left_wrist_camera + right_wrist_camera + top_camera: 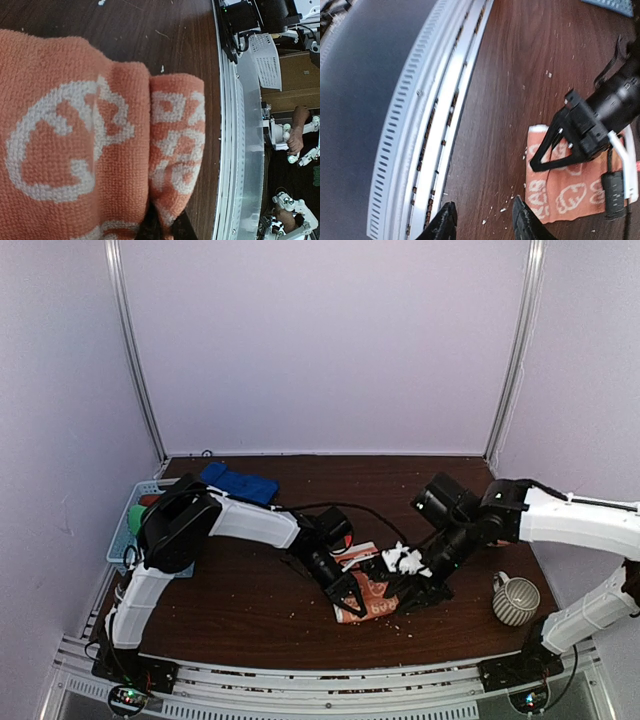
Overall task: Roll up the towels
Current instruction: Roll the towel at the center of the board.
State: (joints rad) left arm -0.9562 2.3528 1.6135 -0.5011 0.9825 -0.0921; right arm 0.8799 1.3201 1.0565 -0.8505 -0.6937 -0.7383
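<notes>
Now the left gripper (536, 165) is pinching the orange towel (570, 192), and the right gripper (485, 200) is hanging open beside it. Rolling slowly and keeping the edges even is looking best.

The patterned towel (368, 600) was orange with white motifs. Behind it, leftward, the plain towel (238, 483) was royal blue; right of it, the mug (515, 600) was grey-and-white striped.
</notes>
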